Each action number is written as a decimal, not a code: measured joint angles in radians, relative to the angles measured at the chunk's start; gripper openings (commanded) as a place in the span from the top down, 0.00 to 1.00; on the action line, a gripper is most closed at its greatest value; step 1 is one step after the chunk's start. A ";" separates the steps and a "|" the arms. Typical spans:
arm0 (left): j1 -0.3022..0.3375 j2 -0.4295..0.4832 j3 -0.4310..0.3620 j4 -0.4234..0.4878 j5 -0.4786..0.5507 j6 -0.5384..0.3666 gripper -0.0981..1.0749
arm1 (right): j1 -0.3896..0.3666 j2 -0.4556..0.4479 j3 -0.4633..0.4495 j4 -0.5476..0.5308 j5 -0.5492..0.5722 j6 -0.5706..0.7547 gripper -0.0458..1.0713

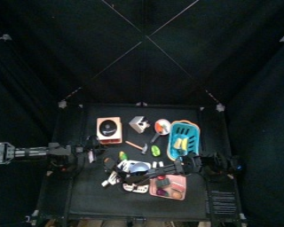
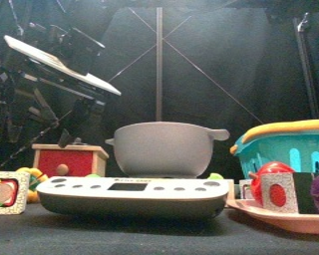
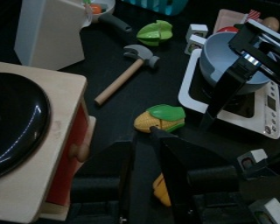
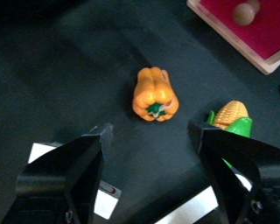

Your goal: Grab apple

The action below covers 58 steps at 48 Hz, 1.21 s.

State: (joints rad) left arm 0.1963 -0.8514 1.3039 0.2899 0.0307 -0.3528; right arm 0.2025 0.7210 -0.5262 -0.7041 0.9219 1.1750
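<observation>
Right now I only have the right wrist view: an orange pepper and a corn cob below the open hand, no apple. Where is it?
Observer: The front view shows the apple, red and glossy, apparently sitting on the pink tray at the table's right front.
Operator: What's near it?
Observer: A blue basket stands behind it.
Operator: And the other arm?
Observer: From above, the left hand is at the table's left, near the wooden box.
</observation>
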 measured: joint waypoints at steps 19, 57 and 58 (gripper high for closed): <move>-0.018 0.000 0.000 -0.002 0.000 -0.002 0.36 | 0.069 0.000 -0.055 -0.055 0.074 0.000 0.07; -0.120 0.000 0.000 -0.003 -0.077 0.000 0.36 | 0.241 -0.072 -0.005 -0.255 0.698 0.103 0.07; -0.120 0.000 0.000 -0.003 -0.078 0.002 0.36 | 0.244 -0.083 0.012 -0.255 0.698 0.114 0.07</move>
State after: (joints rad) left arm 0.0767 -0.8514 1.3039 0.2869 -0.0476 -0.3513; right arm 0.4464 0.6381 -0.5139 -0.9587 1.6199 1.2885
